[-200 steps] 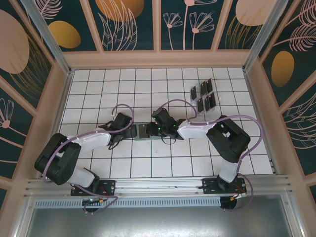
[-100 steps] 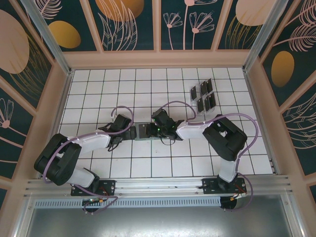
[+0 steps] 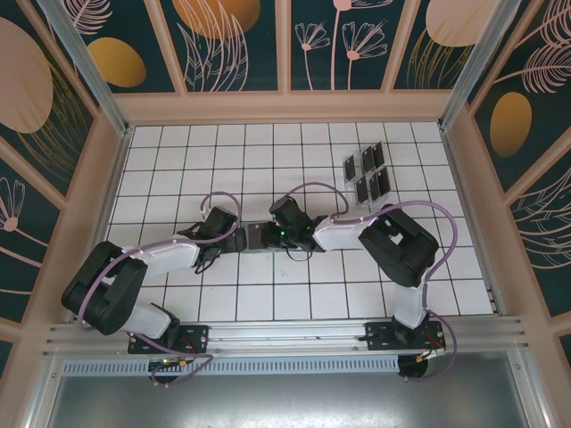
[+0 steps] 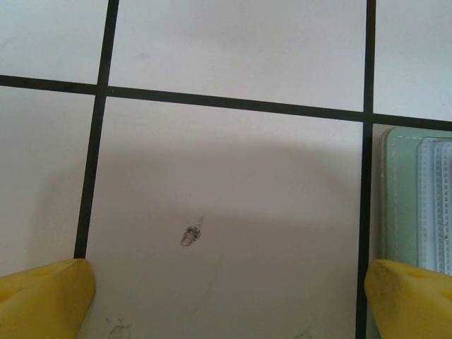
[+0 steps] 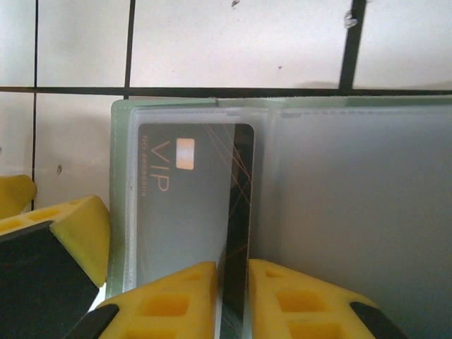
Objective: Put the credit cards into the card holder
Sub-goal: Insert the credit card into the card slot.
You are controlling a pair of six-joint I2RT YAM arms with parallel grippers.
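Slides right gripper (image 5: 233, 300) further toward 9 o'clock over card holder (image 5: 353, 212), narrows jaws at 1 credit card (image 5: 183, 212); clamp impossible to tell. Means card nearly pocketed. Holds left gripper (image 4: 226, 296) jaws wide apart.

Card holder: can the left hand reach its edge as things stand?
Likely yes: the left hand is open, the card holder's edge beside one fingertip, nothing between. The right hand narrows its jaws at a credit card farther along.

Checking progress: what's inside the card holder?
A black VIP card, mostly under the card holder's frosted sleeve, one strip uncovered; its lower end hidden by the right gripper.
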